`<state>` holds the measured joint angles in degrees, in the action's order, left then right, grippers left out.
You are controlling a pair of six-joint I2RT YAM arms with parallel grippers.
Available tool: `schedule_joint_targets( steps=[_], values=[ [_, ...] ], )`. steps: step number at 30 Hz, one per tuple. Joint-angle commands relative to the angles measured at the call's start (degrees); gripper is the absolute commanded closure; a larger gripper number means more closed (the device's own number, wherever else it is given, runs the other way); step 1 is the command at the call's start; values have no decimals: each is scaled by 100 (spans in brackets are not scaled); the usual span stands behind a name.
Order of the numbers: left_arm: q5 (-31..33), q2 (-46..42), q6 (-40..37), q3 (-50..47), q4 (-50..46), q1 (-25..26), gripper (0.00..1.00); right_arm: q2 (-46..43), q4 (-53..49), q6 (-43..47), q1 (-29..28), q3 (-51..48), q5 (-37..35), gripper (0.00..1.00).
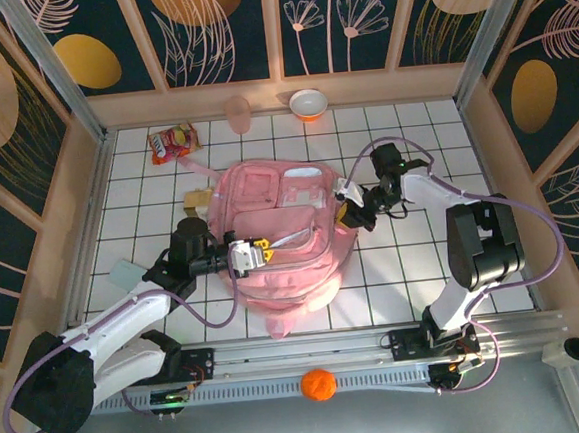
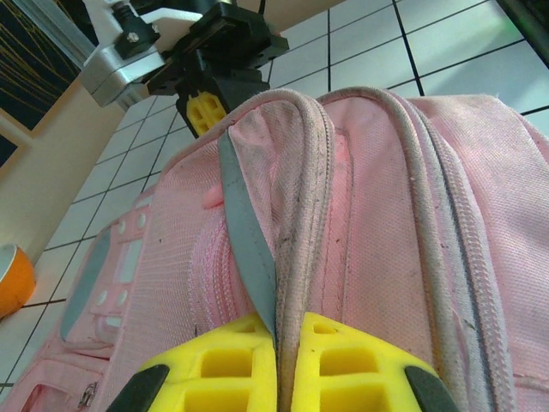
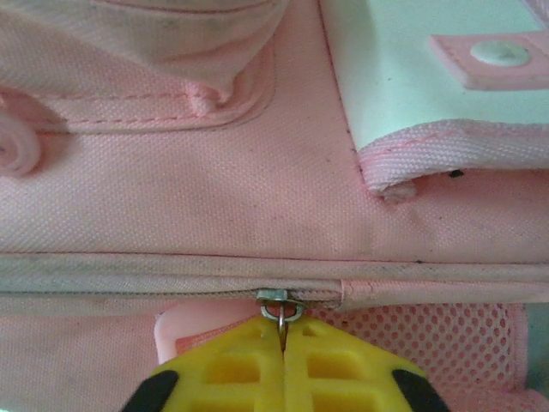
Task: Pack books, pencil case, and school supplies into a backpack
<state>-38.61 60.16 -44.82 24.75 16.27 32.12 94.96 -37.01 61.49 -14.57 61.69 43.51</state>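
Right wrist: right gripper [image 3: 281,335] pinches backpack [image 3: 214,197] zipper pull [image 3: 280,303] (seam edge)

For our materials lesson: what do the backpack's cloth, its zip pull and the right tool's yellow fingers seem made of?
Backpack: woven synthetic cloth, matte; fine weave grain shows. Zip pull: probably metal; small grey ring with a glint. Right tool: likely moulded plastic, matte yellow, with recessed square pockets.

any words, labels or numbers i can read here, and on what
snack packet: printed front, too small and blurred to read.
backpack: no lettering visible on it from above or in either wrist view.
No text here is legible.
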Motion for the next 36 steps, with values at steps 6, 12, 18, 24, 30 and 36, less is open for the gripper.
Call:
schedule_joint_targets(
  steps=[6,12,18,24,30,36],
  values=[
    [452,142,-11,342,325,-27,100,-441,-339,-692,-45,475,72,100],
    [972,276,547,486,462,-23,100,-731,-427,-1616,-139,484,57,100],
    [1378,398,1181,657,604,-22,100,-1182,-428,-2549,-257,263,70,100],
    [1762,559,1607,895,704,20,100,-1687,-62,-3461,-475,-196,27,100],
    [2102,798,1881,1143,760,262,100,-2121,514,-4507,-885,-626,45,100],
    [2662,1158,2375,1524,873,647,100,-2421,897,-5659,-1296,-789,-170,100]
  ],
)
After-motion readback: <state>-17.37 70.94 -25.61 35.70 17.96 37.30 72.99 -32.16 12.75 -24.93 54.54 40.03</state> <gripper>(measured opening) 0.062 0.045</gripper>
